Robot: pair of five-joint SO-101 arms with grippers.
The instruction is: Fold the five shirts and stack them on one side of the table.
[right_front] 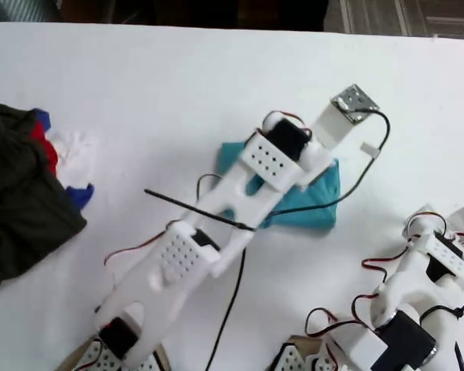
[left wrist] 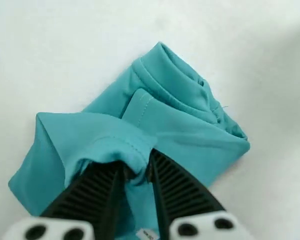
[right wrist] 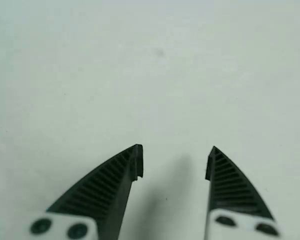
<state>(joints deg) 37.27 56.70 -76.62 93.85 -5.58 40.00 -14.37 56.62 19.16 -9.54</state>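
Teal shirt (left wrist: 190,130) lies partly folded on the desk (right_front: 139,77), a fold of it pinched between the left fingers (left wrist: 175,190), its collar just beyond their tips. Right fingers (right wrist: 115,180) stand spread above bare desk, holding nothing. A heap of other shirts (right_front: 23,201), dark, red, blue and white, lies well apart from both

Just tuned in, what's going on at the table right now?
The left pincer is shut on a fold of the teal shirt, which lies partly folded near the middle of the table. The right pincer is open above bare tabletop, holding nothing. A heap of unfolded shirts, dark, red, blue and white, sits off on the left arm's side.
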